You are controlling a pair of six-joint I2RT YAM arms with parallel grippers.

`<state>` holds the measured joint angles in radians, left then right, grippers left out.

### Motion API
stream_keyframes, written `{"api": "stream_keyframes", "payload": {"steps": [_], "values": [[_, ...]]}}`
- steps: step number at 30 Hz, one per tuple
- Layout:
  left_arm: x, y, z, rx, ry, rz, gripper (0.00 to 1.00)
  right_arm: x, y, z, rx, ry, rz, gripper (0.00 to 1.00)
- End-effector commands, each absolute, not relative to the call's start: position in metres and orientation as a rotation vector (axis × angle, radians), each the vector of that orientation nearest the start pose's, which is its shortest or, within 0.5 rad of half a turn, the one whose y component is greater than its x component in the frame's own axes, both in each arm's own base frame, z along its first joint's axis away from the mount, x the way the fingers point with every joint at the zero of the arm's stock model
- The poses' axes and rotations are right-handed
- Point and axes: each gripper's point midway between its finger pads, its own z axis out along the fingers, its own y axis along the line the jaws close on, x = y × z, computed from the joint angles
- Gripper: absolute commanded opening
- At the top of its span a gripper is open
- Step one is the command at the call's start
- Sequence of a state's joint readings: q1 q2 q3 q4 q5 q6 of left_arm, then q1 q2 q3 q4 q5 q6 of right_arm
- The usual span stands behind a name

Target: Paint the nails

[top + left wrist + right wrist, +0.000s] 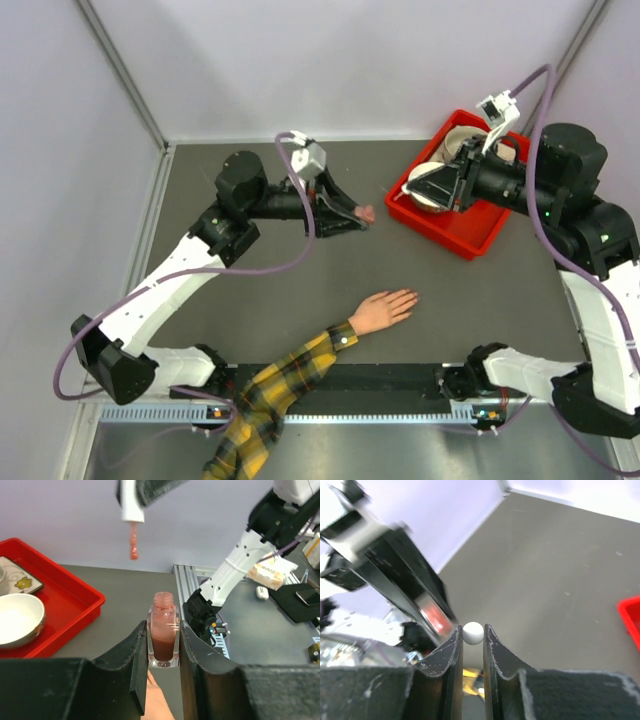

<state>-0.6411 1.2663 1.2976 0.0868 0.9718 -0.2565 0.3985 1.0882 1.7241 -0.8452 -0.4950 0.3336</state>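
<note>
The pale mannequin hand [383, 310] lies flat on the dark table, with its plaid sleeve [290, 385] running toward the near edge. Its fingertips point right, and the nails are too small to make out. My left gripper [358, 214] [163, 627] is shut on an uncapped bottle of pinkish nail polish [163, 635], held upright above the table beyond the hand. My right gripper [398, 195] [473, 630] is shut on the white cap [473, 633] of the brush. In the left wrist view the brush [133, 542] hangs wet above and left of the bottle's neck.
A red tray [470, 235] [70, 600] holding white bowls [17, 620] sits at the back right, under the right arm. Grey walls close in the table at the back and left. A metal rail runs along the near edge by the arm bases.
</note>
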Motion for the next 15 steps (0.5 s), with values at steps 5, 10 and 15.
{"api": "stream_keyframes", "payload": {"steps": [5, 10, 15], "values": [[0.175, -0.345, 0.403, 1.154, 1.162, -1.243, 0.0, 0.191, 0.208, 0.485, -0.453, 1.825, 1.02, 0.0], [0.175, -0.346, 0.398, 1.14, 1.174, -1.24, 0.0, 0.178, 0.212, 0.478, -0.494, 1.846, 1.044, 0.0], [0.178, -0.348, 0.398, 1.137, 1.186, -1.232, 0.0, 0.167, 0.222, 0.466, -0.544, 1.873, 1.092, 0.0]]}}
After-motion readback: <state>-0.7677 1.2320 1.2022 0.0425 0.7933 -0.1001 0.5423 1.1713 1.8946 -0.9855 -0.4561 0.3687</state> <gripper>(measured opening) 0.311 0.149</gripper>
